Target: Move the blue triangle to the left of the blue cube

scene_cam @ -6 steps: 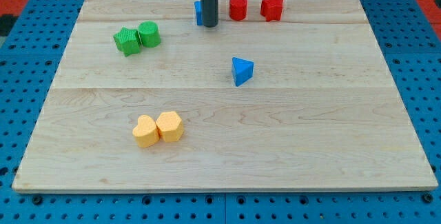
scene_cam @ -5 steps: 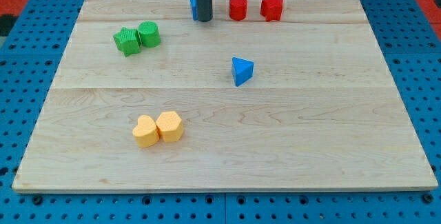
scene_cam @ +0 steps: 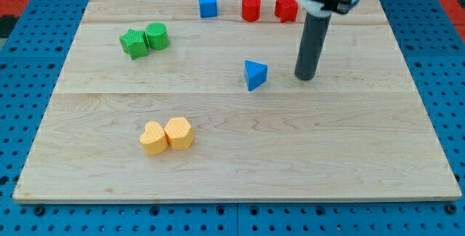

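The blue triangle (scene_cam: 255,75) lies near the middle of the wooden board (scene_cam: 232,141). The blue cube (scene_cam: 208,4) stands at the view's top, up and left of the triangle. My tip (scene_cam: 305,77) rests on the board to the right of the blue triangle, a short gap apart and at about the same height in the view. The rod rises from it toward the view's top.
A red cylinder (scene_cam: 251,8) and a red star (scene_cam: 285,8) stand right of the blue cube, the star partly behind the arm. A green star (scene_cam: 133,43) and green cylinder (scene_cam: 157,35) sit at the upper left. Two yellow blocks (scene_cam: 166,135) touch at the lower left.
My tip has left the blue cube at the view's top and moved down and right, to the right side of the blue triangle. The cube now shows fully. It has moved a little up and left; the other blocks have kept their places.
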